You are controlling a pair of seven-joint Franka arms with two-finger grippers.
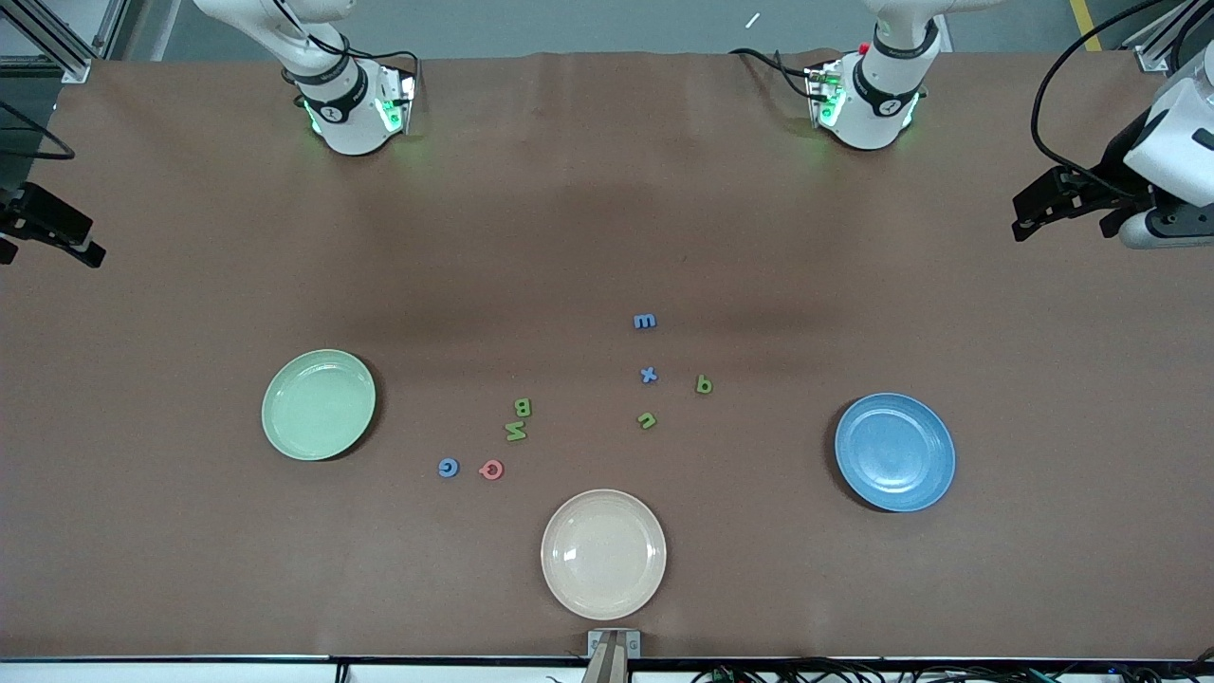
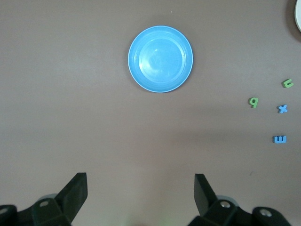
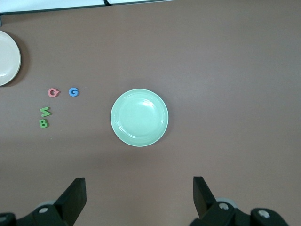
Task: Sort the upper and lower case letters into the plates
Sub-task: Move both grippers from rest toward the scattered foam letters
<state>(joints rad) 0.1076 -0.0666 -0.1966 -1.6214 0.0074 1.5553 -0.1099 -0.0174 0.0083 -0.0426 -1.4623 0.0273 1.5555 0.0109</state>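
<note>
The mint green plate (image 1: 319,405) lies toward the right arm's end of the table, the blue plate (image 1: 894,452) toward the left arm's end. Both are empty. Between them lie small letters: green B (image 1: 522,408), green M (image 1: 515,432), blue G (image 1: 448,467), red Q (image 1: 491,469), blue m (image 1: 644,322), blue x (image 1: 649,375), green q (image 1: 704,384), green u (image 1: 647,420). My left gripper (image 2: 141,188) is open and empty, high over bare table beside the blue plate (image 2: 160,59). My right gripper (image 3: 139,190) is open and empty, high beside the mint plate (image 3: 139,117).
A cream-beige plate (image 1: 603,554) lies empty near the table's front edge, nearer the front camera than the letters. The arms' bases (image 1: 356,104) (image 1: 868,95) stand along the back. Brown table surface surrounds the plates.
</note>
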